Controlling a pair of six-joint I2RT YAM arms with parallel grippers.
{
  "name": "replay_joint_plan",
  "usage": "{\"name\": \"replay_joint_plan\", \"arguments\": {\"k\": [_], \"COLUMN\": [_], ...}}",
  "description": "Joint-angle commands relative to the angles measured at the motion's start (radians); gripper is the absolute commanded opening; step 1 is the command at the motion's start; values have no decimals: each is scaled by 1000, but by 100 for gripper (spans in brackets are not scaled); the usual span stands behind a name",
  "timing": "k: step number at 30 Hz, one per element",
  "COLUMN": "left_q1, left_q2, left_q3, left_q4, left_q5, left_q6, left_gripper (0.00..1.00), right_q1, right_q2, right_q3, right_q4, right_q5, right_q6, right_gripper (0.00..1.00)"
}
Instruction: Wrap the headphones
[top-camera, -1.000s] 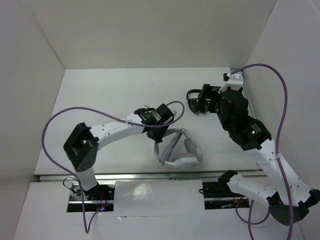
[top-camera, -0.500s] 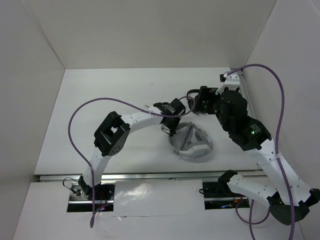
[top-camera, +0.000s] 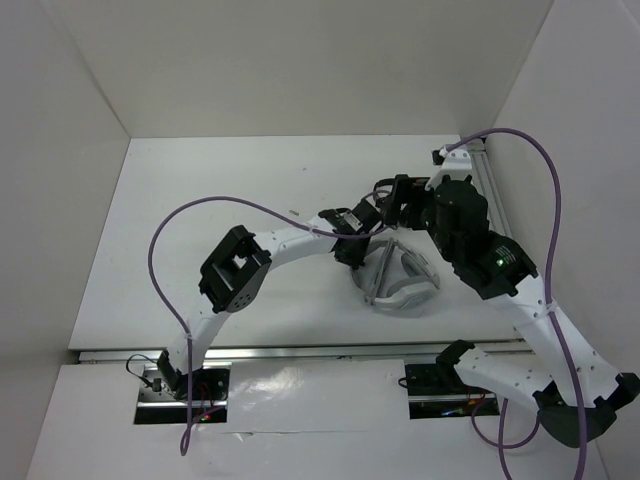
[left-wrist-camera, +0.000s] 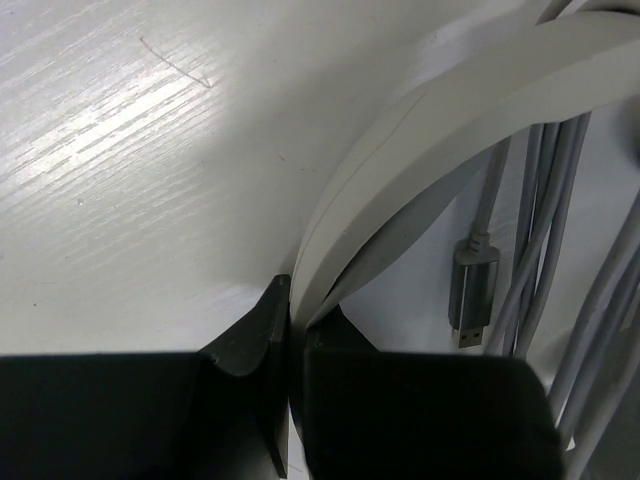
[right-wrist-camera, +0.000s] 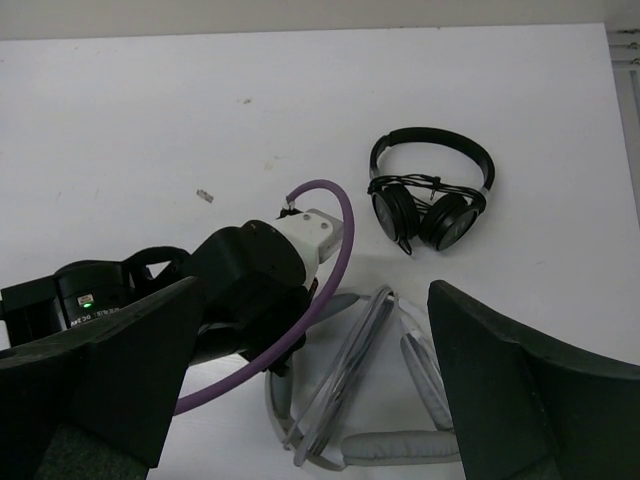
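The left gripper (left-wrist-camera: 290, 315) is clenched on the thin edge of the white headband (left-wrist-camera: 450, 110), the band wedged between its two black pads. The headphones (top-camera: 400, 285) lie on the table (top-camera: 220, 190) right of centre, towards the near edge and directly below the right gripper (top-camera: 405, 205), which hangs released with its jaws spread wide and nothing between them. Several strands of the grey cable (left-wrist-camera: 545, 200) run across the band, and the metal plug (left-wrist-camera: 470, 300) lies loose beside them, so the wrap looks well along with the free end left to deal with. To do this well, the left claw should probably hold its pinch firm and steady the band, so the right one can come down on the plug end without dragging the loops off. It must also avoid the black headphones (right-wrist-camera: 430, 190) nearby. Only the left wrist view shows the pinch and the plug. The overhead view hides both under the arm. The right wrist view alone shows the black set whole, lying apart from the white ones.
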Motion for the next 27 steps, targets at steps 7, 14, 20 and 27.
{"name": "replay_joint_plan", "arguments": {"k": [7,14,20,27], "left_q1": [-30,0,43,52], "left_q2": [-43,-209,-427,-798], "left_q3": [-101,-239,-372,-493], "left_q4": [115,176,213,21], "left_q5": [57,0,-61,-296], "left_q6": [-72,-94,-129,-166], "left_gripper": [48,99,99,99], "right_q1": [9,9,9,9], "right_q2": [1,-34,-80,-126], "right_q3": [8,40,100,172], "right_q4": [11,13,-21,-165], "right_q5": [-49,-71,-80,-180], "right_q6": [16,25,34,63], "right_gripper": [100,100,100,100]}}
